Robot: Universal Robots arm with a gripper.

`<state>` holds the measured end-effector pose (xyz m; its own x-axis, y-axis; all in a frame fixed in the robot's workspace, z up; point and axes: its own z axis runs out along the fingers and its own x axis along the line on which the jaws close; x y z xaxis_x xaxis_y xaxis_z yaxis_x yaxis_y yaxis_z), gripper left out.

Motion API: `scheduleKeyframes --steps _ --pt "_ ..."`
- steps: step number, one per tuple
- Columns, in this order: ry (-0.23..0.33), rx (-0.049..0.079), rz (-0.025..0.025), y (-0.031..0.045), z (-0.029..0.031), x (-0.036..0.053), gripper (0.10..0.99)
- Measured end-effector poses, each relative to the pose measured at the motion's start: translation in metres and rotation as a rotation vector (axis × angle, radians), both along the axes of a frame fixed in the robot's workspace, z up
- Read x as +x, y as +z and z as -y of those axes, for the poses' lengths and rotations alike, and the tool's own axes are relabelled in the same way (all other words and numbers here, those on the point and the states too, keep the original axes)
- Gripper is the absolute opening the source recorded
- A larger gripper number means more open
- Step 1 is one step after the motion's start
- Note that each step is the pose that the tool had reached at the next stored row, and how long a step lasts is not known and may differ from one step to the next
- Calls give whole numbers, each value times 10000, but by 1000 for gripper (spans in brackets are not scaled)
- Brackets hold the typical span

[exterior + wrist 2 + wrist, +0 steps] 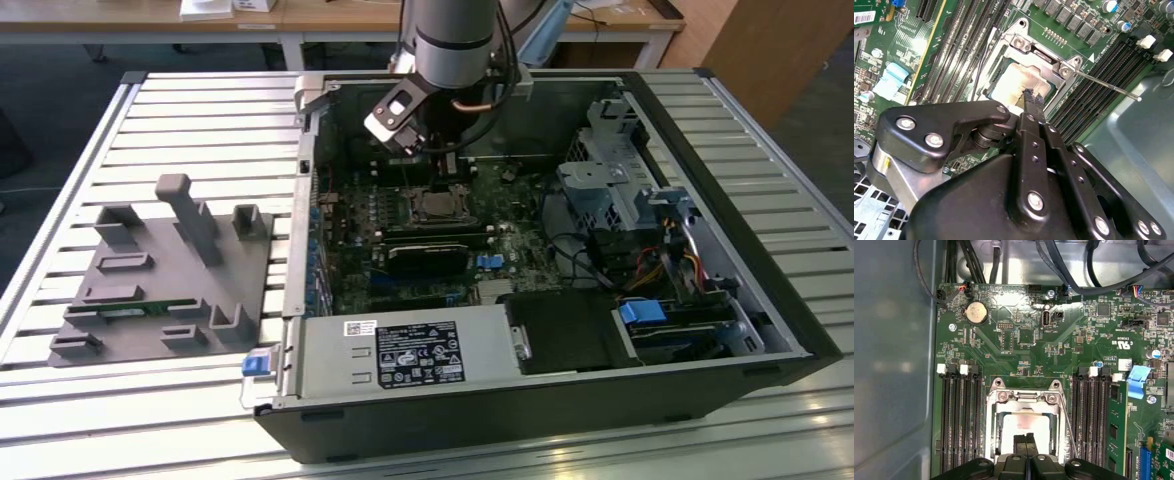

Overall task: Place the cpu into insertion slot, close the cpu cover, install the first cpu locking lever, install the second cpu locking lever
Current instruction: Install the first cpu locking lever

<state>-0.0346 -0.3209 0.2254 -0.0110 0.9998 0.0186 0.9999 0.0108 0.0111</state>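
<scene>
The cpu (1014,82) lies in the insertion slot (434,206) with its silvery top showing, also in the first wrist view (1021,422). The cpu cover (1021,45) lies flat around it as a metal frame (1026,396). My gripper (1032,98) is shut, with nothing between its black fingers, and its tips hover just over the chip's edge (1026,439). In the exterior view the gripper (438,178) hangs inside the grey case above the socket. A thin locking lever (1104,86) sticks out from the socket's corner; it runs along the frame's side (1069,432).
Long black memory strips (959,415) flank the socket on both sides. A blue clip (1138,381) sits nearby on the board. The case wall (894,365) is close. Cables (601,255) and drive bays fill the exterior view's right; a grey fixture (167,270) stands outside the case.
</scene>
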Motion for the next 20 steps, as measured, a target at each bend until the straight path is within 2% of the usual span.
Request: scheduleKeyframes --steps 9,20 --pt "-2 -30 0 41 0 0 106" --pt "-2 -31 1 289 0 0 106"
